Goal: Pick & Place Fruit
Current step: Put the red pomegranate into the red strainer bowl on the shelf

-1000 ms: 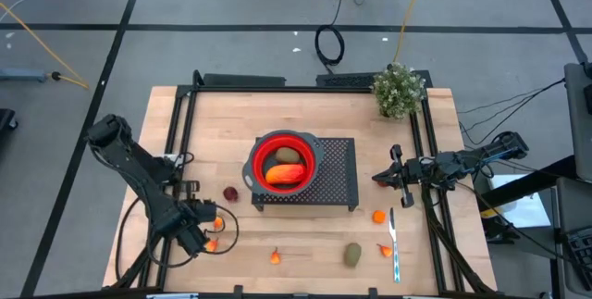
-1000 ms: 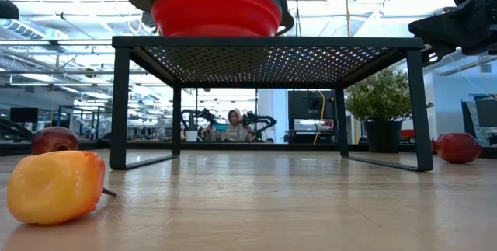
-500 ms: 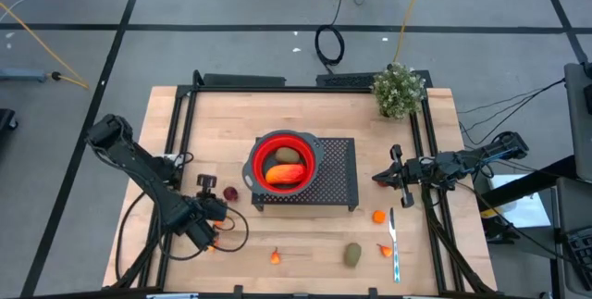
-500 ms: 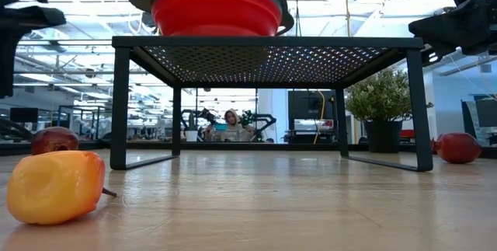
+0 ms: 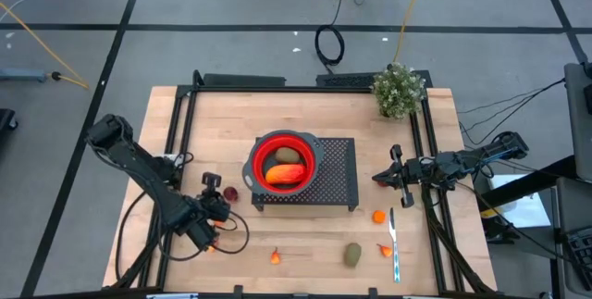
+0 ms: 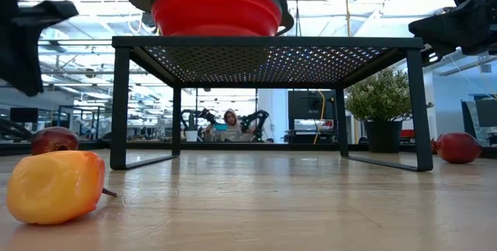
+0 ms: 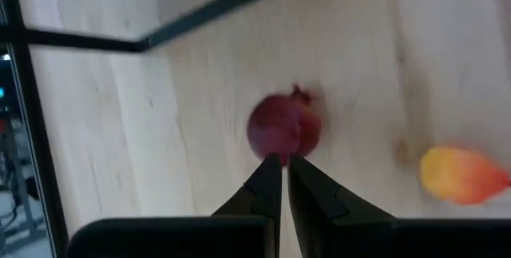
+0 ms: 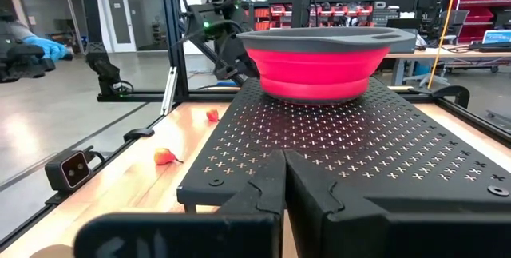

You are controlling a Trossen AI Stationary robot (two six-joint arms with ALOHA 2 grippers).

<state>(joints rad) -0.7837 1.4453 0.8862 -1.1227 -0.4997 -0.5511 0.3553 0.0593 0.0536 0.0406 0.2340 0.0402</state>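
While two pieces are already lying inside the red bowl, most of the fruit is being left out on the table, so the task is being judged as begun but far from finished. Along the near edge, a small orange bit, a brownish-green oval and an orange-red bit are being seen in a row, with a silver utensil lying just right of them and a round orange piece a little farther back. At the near left, the left gripper is being held above the table with its fingers pressed almost together and nothing pinched between them; the dark red round fruit is sitting just beyond its tips, and a yellow-orange piece is lying close by. Farther in, on the black mesh stand, the bowl is holding a long orange piece and a greenish oval. At the right, the right gripper is being kept waiting beside the stand, pressed fully together and empty. At the far right corner a potted plant is standing.
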